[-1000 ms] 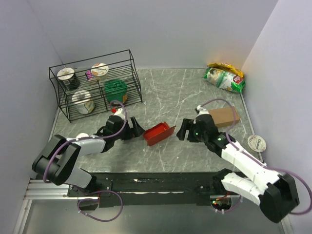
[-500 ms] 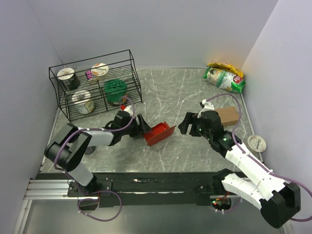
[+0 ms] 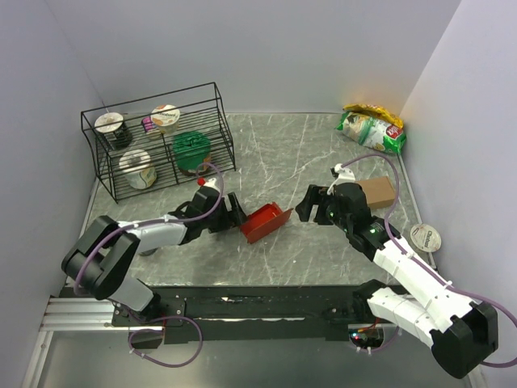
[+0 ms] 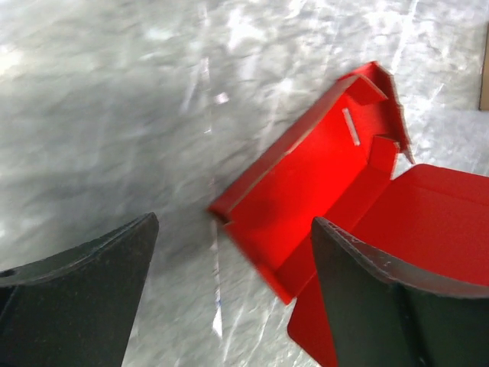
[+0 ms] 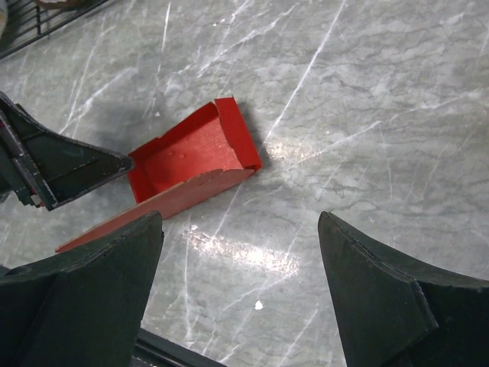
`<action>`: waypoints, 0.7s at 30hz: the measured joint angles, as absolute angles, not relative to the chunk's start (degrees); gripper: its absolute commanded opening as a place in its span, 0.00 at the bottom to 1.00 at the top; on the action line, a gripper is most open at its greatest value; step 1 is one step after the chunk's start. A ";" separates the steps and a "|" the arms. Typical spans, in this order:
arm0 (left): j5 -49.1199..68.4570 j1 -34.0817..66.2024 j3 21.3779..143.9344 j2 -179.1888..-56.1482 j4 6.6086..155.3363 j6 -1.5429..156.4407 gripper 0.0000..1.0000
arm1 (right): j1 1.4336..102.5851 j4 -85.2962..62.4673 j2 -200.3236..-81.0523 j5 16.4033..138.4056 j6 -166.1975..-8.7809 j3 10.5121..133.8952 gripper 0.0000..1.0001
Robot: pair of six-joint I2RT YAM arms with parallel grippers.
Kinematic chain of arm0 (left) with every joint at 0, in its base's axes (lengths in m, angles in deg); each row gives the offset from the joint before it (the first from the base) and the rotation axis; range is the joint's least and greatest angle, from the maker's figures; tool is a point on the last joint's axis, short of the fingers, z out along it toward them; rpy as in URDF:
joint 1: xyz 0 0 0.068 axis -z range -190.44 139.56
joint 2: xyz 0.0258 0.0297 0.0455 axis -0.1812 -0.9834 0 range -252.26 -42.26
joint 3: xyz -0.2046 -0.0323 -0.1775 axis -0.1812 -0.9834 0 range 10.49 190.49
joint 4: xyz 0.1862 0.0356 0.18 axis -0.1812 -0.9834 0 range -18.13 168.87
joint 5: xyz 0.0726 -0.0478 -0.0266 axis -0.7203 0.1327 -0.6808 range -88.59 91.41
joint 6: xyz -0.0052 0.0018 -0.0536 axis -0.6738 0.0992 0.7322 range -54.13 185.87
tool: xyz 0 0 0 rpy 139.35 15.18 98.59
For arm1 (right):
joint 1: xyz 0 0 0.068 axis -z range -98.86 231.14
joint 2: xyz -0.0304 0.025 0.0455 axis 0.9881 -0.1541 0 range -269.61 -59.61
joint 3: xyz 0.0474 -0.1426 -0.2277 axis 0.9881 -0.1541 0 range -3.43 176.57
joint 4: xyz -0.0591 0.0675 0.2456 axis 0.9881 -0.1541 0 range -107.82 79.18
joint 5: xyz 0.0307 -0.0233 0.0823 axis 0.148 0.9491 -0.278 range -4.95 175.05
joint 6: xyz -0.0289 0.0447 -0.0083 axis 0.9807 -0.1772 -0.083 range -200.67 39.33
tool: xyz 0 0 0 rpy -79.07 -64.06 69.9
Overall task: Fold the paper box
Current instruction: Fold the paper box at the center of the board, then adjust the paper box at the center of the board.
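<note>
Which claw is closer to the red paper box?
Left. The left gripper is right at the edge of the red paper box; the right gripper stands off its other side.

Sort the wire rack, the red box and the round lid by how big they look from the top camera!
Wire rack, biggest.
Then the red paper box.
The round lid looks smallest.

Robot lab cell, plain walls [image 3: 266,48], marble-look tabletop [image 3: 283,153]; aluminium mounting rail [image 3: 81,311]
</note>
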State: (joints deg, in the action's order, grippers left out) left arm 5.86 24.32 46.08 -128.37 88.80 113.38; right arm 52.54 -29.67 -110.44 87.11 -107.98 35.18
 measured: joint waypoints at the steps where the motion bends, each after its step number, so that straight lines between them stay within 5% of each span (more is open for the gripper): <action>1: 5.42 24.32 45.82 -127.89 88.04 113.64 0.81 | 52.54 -29.43 -110.48 86.94 -107.98 35.18 0.89; 8: 8.57 24.22 44.49 -130.49 93.15 117.99 0.66 | 52.54 -27.53 -110.94 84.90 -107.96 35.16 0.90; 13: 12.28 24.26 45.16 -135.25 99.10 120.61 0.42 | 52.54 -26.81 -110.44 83.66 -107.83 34.90 0.90; 21: 13.09 24.85 47.59 -138.36 98.68 120.59 0.39 | 52.82 -27.00 -110.02 83.88 -107.09 34.70 0.91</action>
